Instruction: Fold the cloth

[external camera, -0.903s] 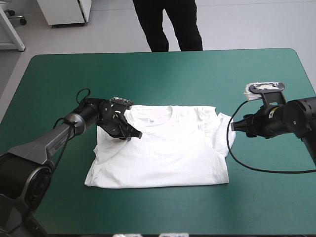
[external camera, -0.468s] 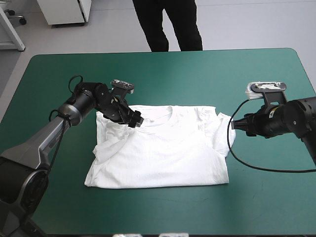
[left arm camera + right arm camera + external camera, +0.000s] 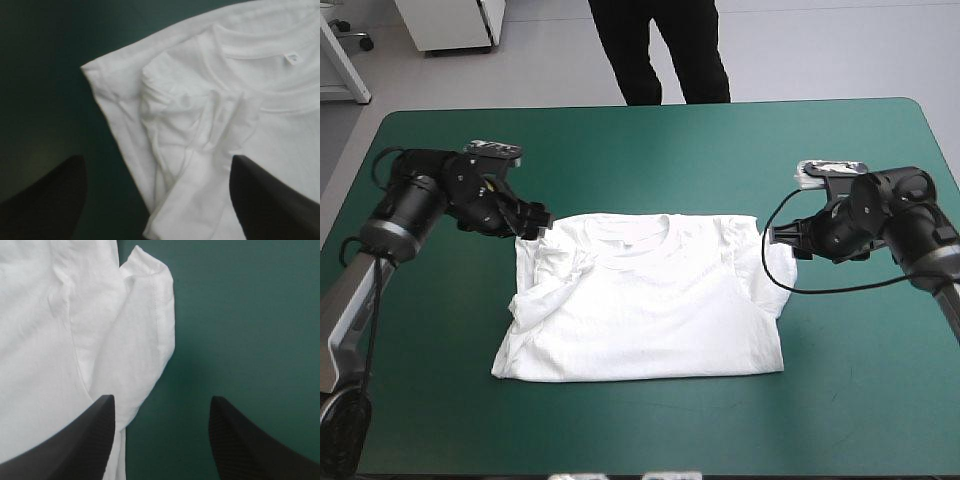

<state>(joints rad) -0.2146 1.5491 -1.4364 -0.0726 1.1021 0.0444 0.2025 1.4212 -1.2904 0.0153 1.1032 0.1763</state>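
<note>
The white short-sleeved T-shirt (image 3: pixel 645 300) lies with only its left sleeve folded in; left gripper (image 3: pixel 532 222) at ten o'clock, right gripper (image 3: pixel 782 238) at two, both spread-jawed; the right one should next pinch the right sleeve.

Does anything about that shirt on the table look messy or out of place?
Yes. The white short-sleeved T-shirt lies mostly flat on the teal-green table cover, but the sleeve near the left claw is bunched and tucked over the chest, while the other sleeve sticks out rumpled beside the right claw. Both claws are open.
</note>
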